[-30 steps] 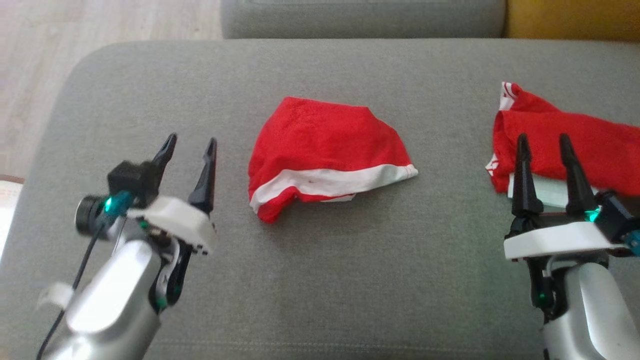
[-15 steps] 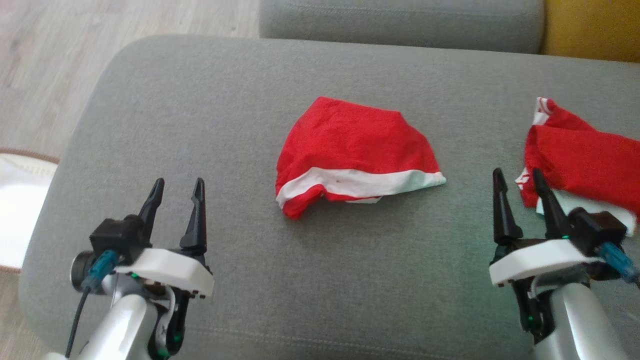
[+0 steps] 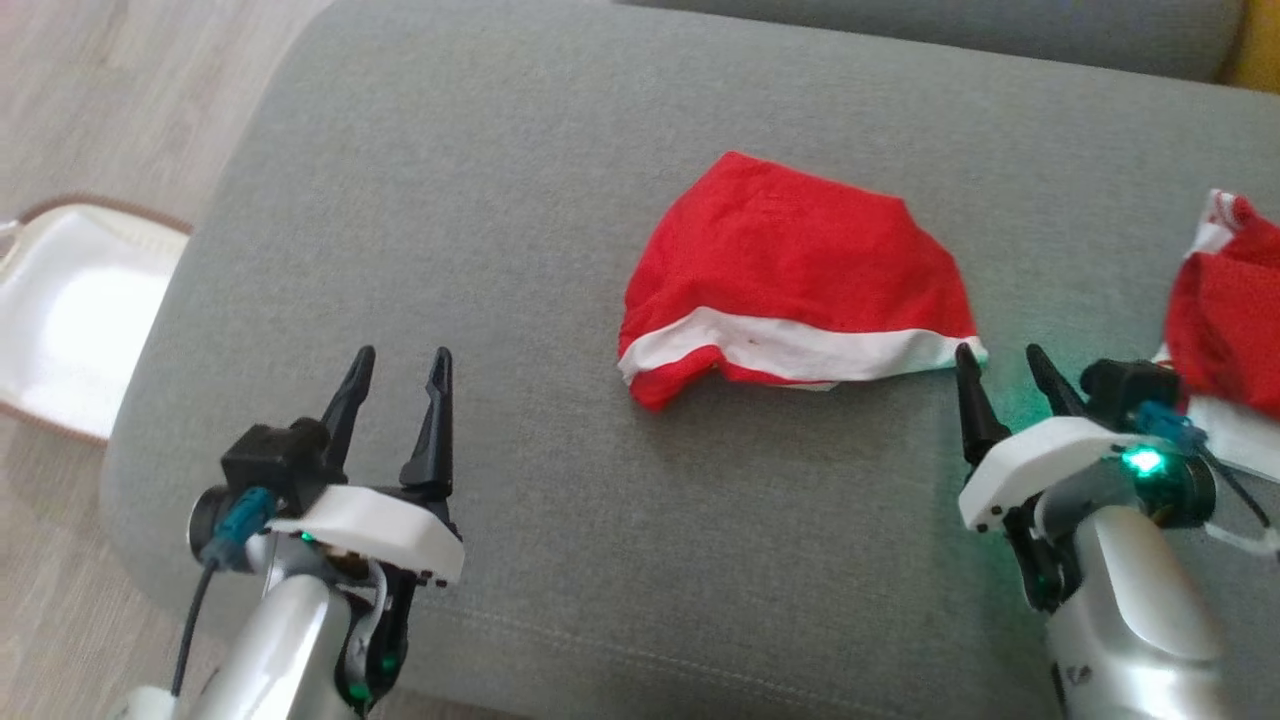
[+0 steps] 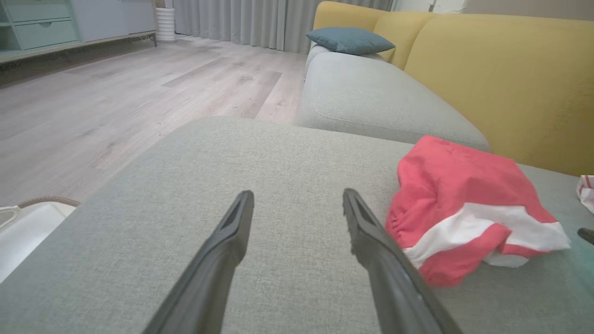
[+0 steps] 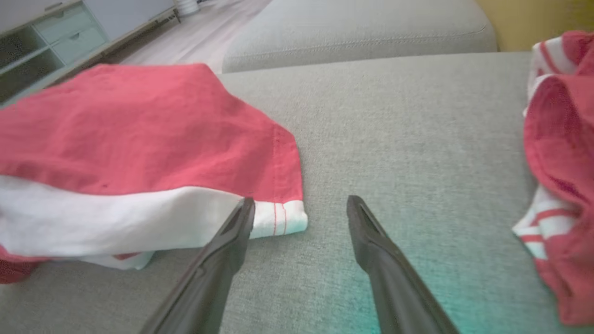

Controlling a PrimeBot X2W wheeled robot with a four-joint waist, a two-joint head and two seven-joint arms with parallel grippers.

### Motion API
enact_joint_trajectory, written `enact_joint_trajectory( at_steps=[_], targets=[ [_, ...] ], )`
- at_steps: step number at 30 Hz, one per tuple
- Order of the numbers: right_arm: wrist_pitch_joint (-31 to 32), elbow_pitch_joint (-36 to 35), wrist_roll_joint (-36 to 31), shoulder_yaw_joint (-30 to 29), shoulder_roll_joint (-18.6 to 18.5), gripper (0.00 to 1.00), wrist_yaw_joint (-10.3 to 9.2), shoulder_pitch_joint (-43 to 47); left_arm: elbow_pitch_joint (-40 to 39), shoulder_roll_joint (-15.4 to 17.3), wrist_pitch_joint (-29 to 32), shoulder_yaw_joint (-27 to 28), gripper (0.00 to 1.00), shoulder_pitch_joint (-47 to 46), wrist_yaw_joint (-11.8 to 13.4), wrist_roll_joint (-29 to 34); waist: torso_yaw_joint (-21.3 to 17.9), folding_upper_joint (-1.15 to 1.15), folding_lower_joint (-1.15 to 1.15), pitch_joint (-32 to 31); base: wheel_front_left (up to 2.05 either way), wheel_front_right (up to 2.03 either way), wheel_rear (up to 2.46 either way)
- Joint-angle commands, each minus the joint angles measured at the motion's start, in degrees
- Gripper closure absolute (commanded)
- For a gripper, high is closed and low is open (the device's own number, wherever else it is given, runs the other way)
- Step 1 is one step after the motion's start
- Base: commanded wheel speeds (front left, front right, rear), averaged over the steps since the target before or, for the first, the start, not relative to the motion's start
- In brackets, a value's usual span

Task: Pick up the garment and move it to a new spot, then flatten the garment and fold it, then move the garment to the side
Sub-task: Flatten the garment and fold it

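Both the left claw (image 3: pixel 403 356) and right claw (image 3: pixel 997 352) gape, the garment (image 3: pixel 800 260) lying between.

Home living rm: grey fabric sofa seat (image 3: pixel 480 200) w/ yellow backrest (image 4: pixel 510 69) and a teal throw pillow (image 4: pixel 349 41) at the far end, pale wood-plank floor (image 4: pixel 116 106), grey floor-length curtains (image 4: pixel 241 21), low pale-green drawer unit (image 4: pixel 41 28) along the wall (a white, brown-rimmed basket (image 3: pixel 70 310) sits on the floor beside the sofa).

Grey sofa (image 3: pixel 500 200), teal pillow (image 4: pixel 350 41), white basket (image 3: pixel 70 300), wood floor (image 4: pixel 116 102)
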Motion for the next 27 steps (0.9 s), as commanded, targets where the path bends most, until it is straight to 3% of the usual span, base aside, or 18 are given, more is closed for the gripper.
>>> enact_joint_trajectory(
  at_steps=[1,10,11,12,19,27],
  targets=[
    [0.0,0.6,-2.5,0.8,-0.1,0.00,0.11,-3.1,-1.1,0.4,-0.7,2.9,0.00,-2.9,-0.6,0.9,1.3,0.00,0.00,0.9,0.00,0.00,0.00],
    [-0.9,7.2,-6.2,-0.1,-0.1,0.00,0.11,-6.1,0.1,-1.3,-0.7,4.8,0.00,-2.9,-2.2,2.6,2.2,0.00,0.00,1.5,0.00,0.00,0.00],
    [-1.1,7.8,-6.3,-0.1,-0.1,0.54,0.11,-6.4,0.3,-1.5,-0.7,5.0,0.00,-2.9,-2.4,2.8,2.2,0.00,0.00,1.5,0.00,0.00,0.00],
    [-1.3,8.3,-6.3,-0.1,-0.1,1.00,0.11,-6.6,0.6,-1.6,-0.7,5.1,0.00,-2.8,-2.5,3.0,2.1,0.00,0.00,1.6,0.00,0.00,0.00],
    [-4.3,9.7,-7.1,-2.6,-0.1,1.00,0.11,-8.4,2.0,-2.8,-0.7,5.7,0.00,-2.8,-4.0,3.8,0.5,0.00,0.00,1.2,0.00,0.00,0.00],
    [-5.2,8.2,-11.5,-10.3,-0.1,1.00,0.11,-10.1,3.1,-4.5,-0.7,4.9,0.00,-2.5,-6.0,4.3,-1.6,0.00,0.00,0.7,0.00,0.00,0.00]
  ],
)
